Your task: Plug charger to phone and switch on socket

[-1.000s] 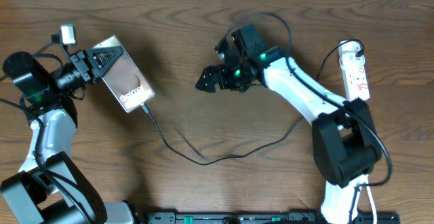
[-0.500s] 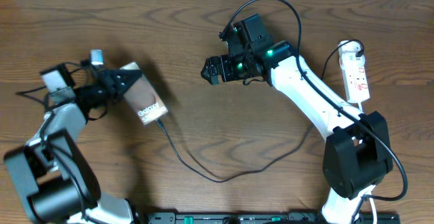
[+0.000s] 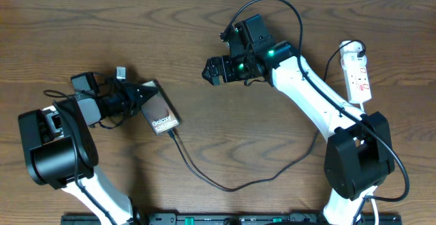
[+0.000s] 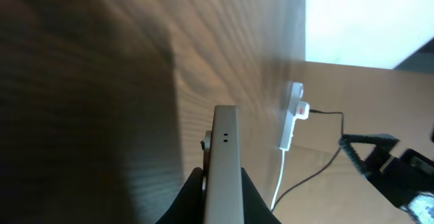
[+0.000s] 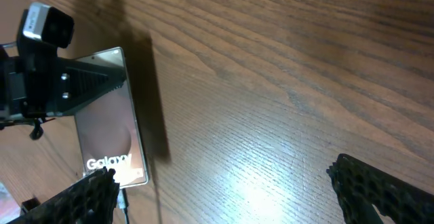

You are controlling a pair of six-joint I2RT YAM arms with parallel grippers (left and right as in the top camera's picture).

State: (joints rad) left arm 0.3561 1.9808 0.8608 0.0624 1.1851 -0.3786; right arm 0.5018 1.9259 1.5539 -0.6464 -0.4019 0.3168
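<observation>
Phone point(image 3: 162, 114) got swung lower and further right since half a second ago. Left gripper point(image 3: 142, 93) is clamped on its top end, charger point(image 3: 173, 135) plugged into the bottom (cable trails right). Right gripper point(image 3: 212, 70) is spread wide, well apart from it; socket point(image 3: 358, 71) sits far right.

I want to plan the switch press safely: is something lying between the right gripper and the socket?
No loose object but the charger cable shows there. In the overhead view it and the right arm's own white link cross between the right gripper and the socket.
</observation>
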